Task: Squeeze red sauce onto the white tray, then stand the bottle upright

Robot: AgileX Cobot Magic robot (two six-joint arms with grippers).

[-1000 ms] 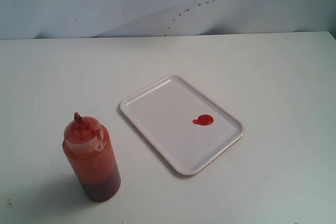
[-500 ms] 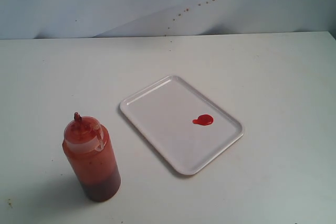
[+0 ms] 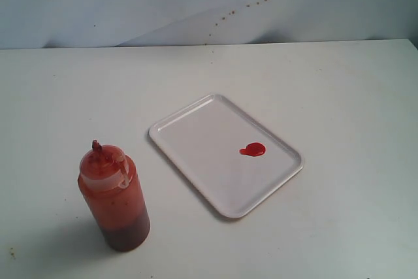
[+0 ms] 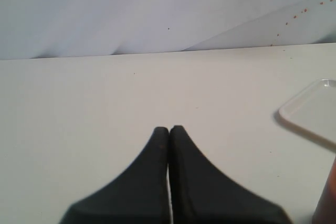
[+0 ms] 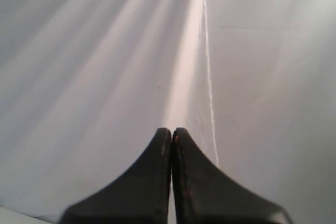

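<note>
The bottle (image 3: 114, 197) stands upright on the table at the front left, orange-red sauce showing through its wall, nozzle up. The white tray (image 3: 196, 135) lies at an angle in the middle, with a small glossy blob of red sauce (image 3: 253, 150) on it. Neither gripper appears in the exterior view. My left gripper (image 4: 169, 128) is shut with nothing in it, low over the table; a corner of the tray (image 4: 310, 114) and a sliver of the bottle (image 4: 328, 203) show at that view's edge. My right gripper (image 5: 171, 130) is shut and empty, facing the wrinkled backdrop.
A white table (image 3: 339, 83) carries everything. A wrinkled pale backdrop (image 3: 130, 4) with small red specks (image 3: 232, 13) rises behind its far edge.
</note>
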